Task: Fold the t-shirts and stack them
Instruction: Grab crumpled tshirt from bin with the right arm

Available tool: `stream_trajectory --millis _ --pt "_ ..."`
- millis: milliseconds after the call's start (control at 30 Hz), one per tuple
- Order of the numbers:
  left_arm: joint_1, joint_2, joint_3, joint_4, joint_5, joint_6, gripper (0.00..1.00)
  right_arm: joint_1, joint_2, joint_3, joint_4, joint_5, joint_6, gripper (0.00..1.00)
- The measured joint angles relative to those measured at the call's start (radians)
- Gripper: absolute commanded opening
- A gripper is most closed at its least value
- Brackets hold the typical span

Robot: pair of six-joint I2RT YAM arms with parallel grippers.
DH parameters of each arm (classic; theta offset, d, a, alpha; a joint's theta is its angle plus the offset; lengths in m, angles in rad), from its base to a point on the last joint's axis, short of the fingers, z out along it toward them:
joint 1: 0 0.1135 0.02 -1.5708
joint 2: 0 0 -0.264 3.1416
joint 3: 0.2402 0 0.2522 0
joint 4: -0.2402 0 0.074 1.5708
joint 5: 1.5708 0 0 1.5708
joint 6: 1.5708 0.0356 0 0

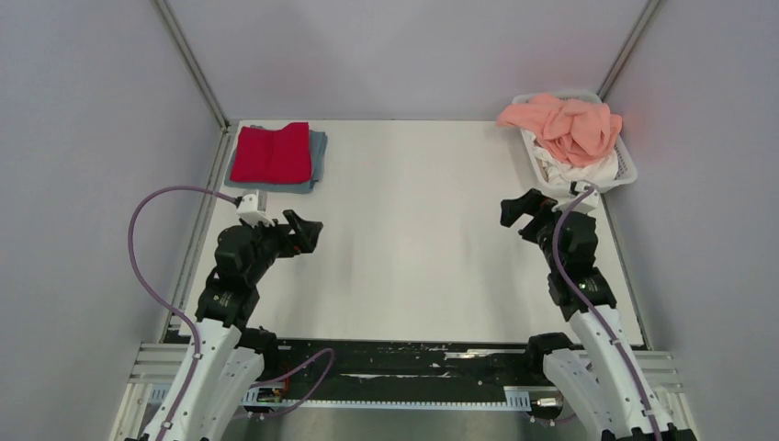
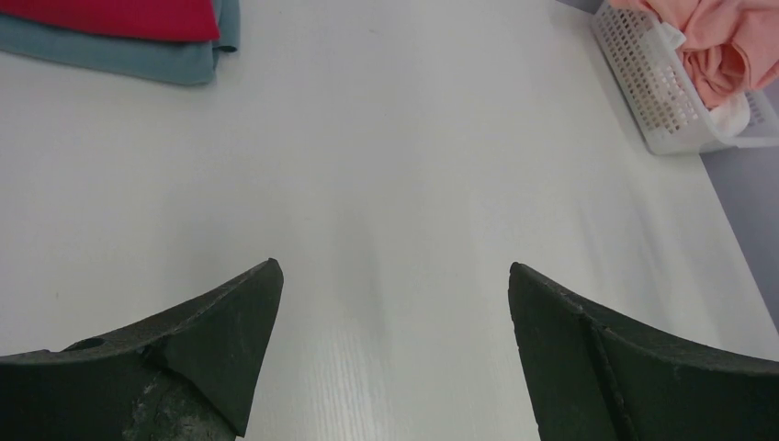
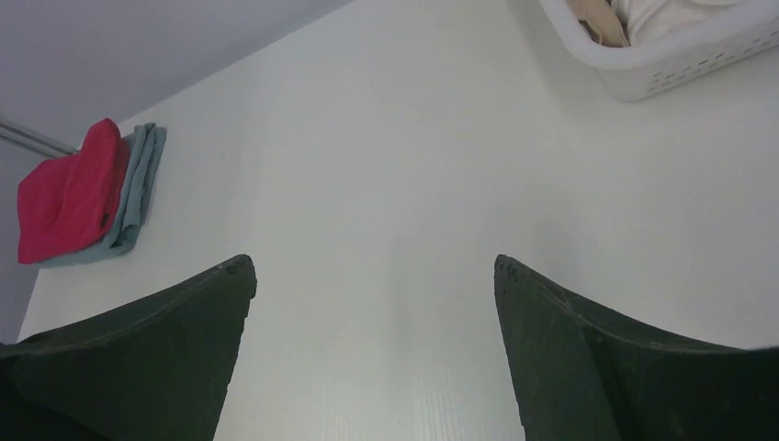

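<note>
A folded red t-shirt (image 1: 272,153) lies on a folded grey-blue t-shirt (image 1: 317,147) at the table's far left corner. Both also show in the left wrist view, red (image 2: 119,16) on grey-blue (image 2: 119,57), and in the right wrist view, red (image 3: 69,193) on grey-blue (image 3: 138,188). A crumpled salmon-pink t-shirt (image 1: 565,127) tops white shirts (image 1: 579,171) in the basket at the far right. My left gripper (image 1: 309,231) is open and empty over bare table. My right gripper (image 1: 516,208) is open and empty, just left of the basket.
The white plastic mesh basket (image 1: 628,165) stands at the far right corner; it also shows in the left wrist view (image 2: 643,87) and the right wrist view (image 3: 680,60). Grey walls close in the white table (image 1: 413,230) on three sides.
</note>
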Motion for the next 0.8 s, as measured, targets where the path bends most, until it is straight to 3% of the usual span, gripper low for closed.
stream_trajectory --millis 100,300,700,767,800 --pt "0.0 0.0 0.0 0.001 0.0 0.001 1.0 0.0 0.102 0.077 0.013 0.035 -0.021 1.0" --pt "0.0 0.0 0.0 0.001 -0.003 0.002 1.0 -0.014 0.454 0.359 0.04 0.15 -0.131 1.0" --pt "0.0 0.054 0.0 0.011 -0.027 0.002 1.0 -0.329 1.284 1.074 0.003 0.264 -0.206 1.0" --pt "0.0 0.074 0.0 0.017 -0.024 0.002 1.0 -0.352 1.415 1.214 -0.004 0.243 -0.22 0.91" --pt "0.0 0.085 0.0 0.019 -0.023 0.002 1.0 -0.36 1.479 1.285 -0.009 0.229 -0.229 0.78"
